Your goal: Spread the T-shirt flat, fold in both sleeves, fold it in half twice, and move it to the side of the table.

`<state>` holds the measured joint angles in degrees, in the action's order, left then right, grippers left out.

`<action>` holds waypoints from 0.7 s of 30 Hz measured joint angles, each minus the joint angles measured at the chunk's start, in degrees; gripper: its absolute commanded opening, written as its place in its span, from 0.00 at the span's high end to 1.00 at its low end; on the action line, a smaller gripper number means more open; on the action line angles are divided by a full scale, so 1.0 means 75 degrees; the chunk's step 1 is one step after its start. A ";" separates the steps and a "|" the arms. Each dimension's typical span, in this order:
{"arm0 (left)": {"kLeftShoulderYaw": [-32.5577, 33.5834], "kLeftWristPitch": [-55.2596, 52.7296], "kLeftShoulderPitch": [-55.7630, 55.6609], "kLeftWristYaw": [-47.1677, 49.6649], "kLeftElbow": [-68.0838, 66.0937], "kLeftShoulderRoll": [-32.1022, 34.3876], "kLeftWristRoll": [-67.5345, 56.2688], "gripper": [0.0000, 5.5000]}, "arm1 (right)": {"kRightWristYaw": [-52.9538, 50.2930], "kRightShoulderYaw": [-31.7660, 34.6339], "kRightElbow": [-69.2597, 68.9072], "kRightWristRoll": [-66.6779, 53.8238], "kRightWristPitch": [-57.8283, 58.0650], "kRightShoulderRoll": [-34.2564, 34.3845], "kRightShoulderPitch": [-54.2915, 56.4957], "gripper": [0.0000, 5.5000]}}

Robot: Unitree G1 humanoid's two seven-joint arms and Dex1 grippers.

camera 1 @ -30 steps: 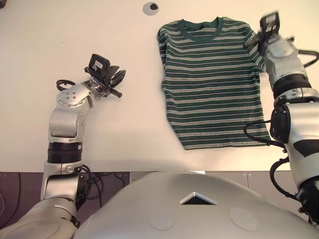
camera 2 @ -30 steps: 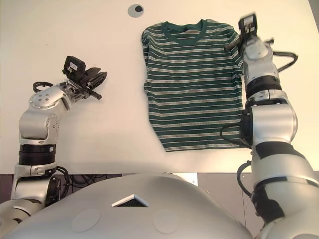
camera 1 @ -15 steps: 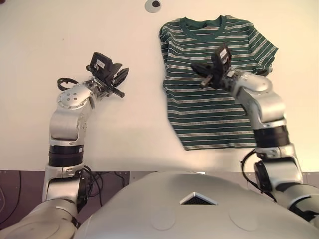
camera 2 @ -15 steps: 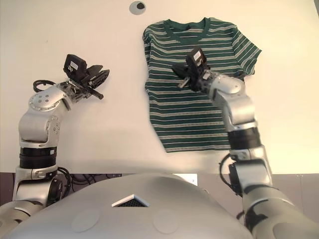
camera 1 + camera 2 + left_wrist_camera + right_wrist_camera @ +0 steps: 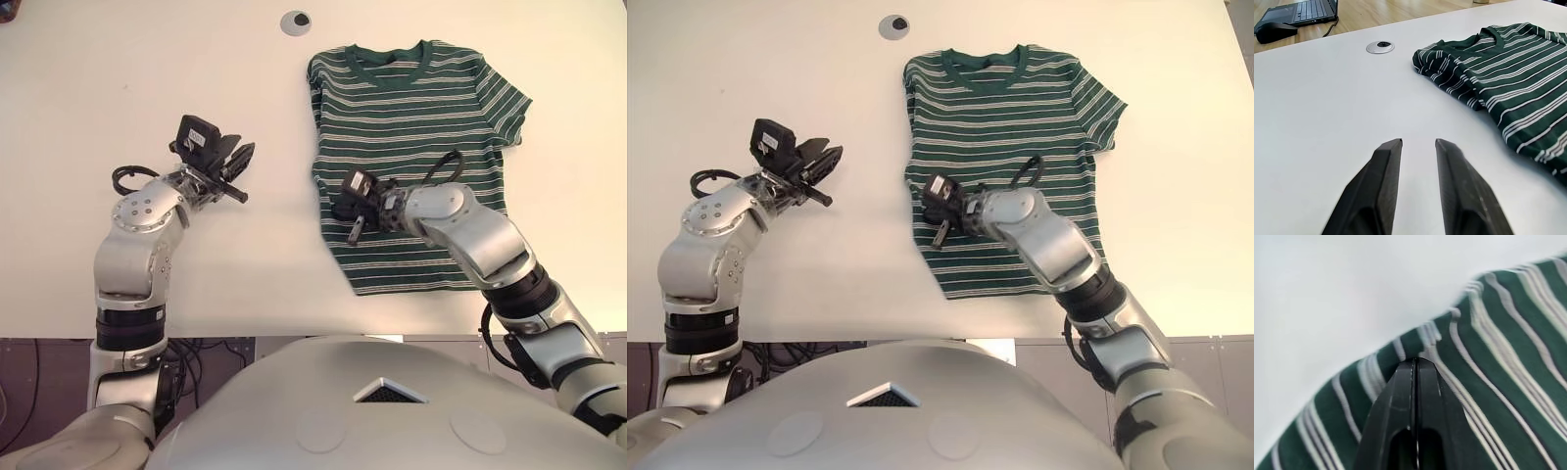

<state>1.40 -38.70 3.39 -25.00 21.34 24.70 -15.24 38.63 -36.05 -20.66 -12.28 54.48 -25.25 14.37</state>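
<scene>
- Left eye view: right arm bends across the shirt (image 5: 411,108), right tool (image 5: 1415,363) pinched closed at its left edge.
- left tool (image 5: 1418,143) slightly open above worktop (image 5: 196,78).

I see a dark green shirt (image 5: 411,108) with thin white stripes and a plain, darker green collar (image 5: 387,57). The desk (image 5: 147,59) is white, its grommet (image 5: 296,21) grey. The left gripper (image 5: 1418,142) and right gripper (image 5: 1414,360) are black.
</scene>
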 measured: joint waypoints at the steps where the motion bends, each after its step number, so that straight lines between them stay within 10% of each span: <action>1: -0.0001 -0.0023 0.0060 0.0011 0.0034 -0.0006 -0.0009 0.78 | 0.0153 -0.0094 -0.0050 -0.0162 0.0022 0.0005 -0.0007 1.00; 10: -0.0320 0.0042 0.0090 -0.0335 -0.0555 0.0105 0.0080 0.78 | -0.0402 0.0093 0.0249 -0.0466 0.0121 0.1187 -0.0224 1.00; 21: -0.0843 0.2200 -0.3029 -0.1962 -0.4829 0.0020 0.0392 0.78 | 0.0021 0.1824 -0.0653 -0.1126 0.0629 0.0105 0.0055 1.00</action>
<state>-4.93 -22.20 -19.33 -39.71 -14.88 24.86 -12.30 38.78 -22.37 -25.56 -20.73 59.20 -24.46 14.78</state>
